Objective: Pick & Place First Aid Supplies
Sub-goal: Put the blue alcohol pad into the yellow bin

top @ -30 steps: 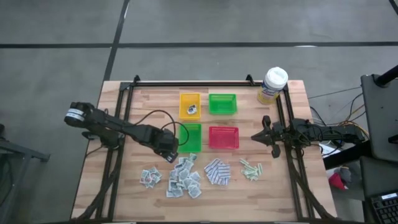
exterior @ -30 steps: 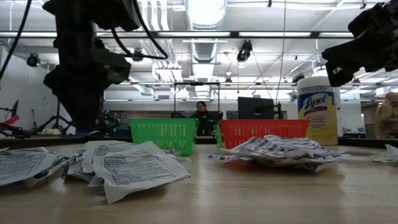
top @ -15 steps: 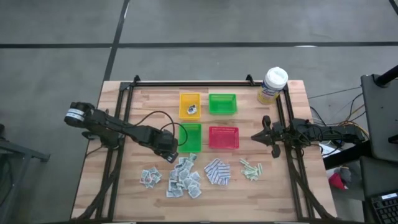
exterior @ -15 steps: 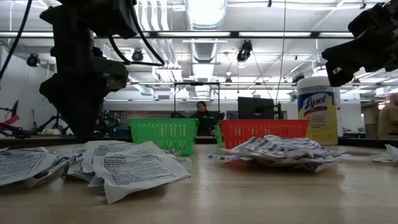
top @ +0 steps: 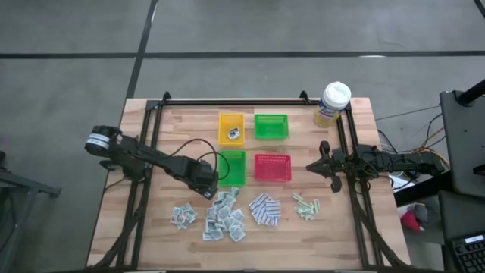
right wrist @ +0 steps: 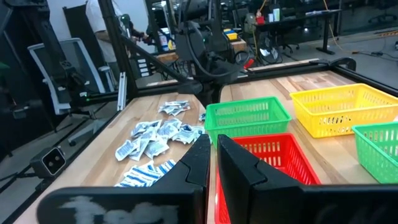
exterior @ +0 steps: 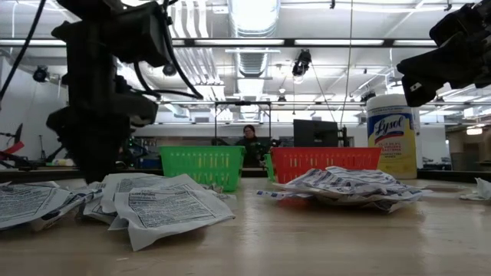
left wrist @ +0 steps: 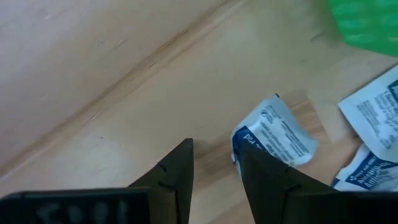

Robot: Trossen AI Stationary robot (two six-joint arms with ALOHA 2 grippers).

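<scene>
Left wrist view: we saw the left hand (left wrist: 214,171) part-open, empty, beside a thin, limp sachet (left wrist: 273,138); we'd pinch its edge.

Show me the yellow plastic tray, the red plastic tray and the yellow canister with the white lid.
yellow plastic tray (top: 231,120), high view, its far rim.
red plastic tray (top: 272,157), high view, its far rim.
yellow canister with the white lid (top: 336,95), high view, lid top.

Bright overhead lighting; left wrist view seems blurred.
</scene>
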